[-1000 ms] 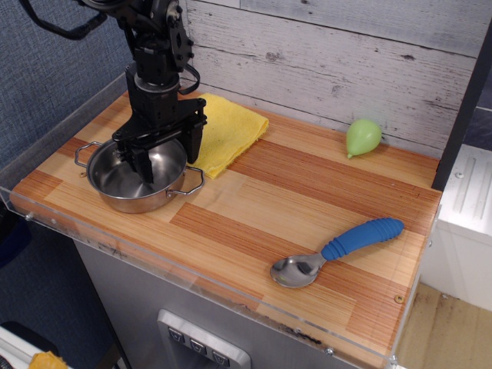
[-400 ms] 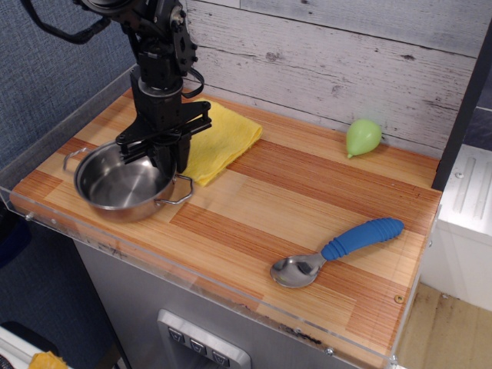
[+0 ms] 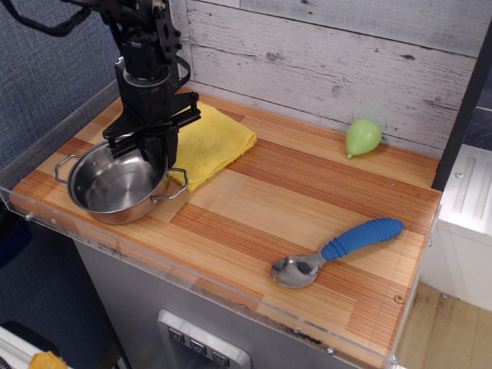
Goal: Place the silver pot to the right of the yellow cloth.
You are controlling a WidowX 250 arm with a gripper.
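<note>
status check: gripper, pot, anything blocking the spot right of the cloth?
Gripper at silver pot back rim, grip unclear. Pot left-front of yellow cloth. Wood right of cloth bare; green pear-shaped object and spoon farther right.

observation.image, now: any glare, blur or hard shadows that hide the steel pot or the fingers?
observation.image: sharp and evenly lit; the shiny round stainless-steel pot shows soft reflections, no blown-out glare; the black gripper fingers are dark against the pot's rim, so their closure is hard to read; bright yellow folded cloth is well exposed.
</note>
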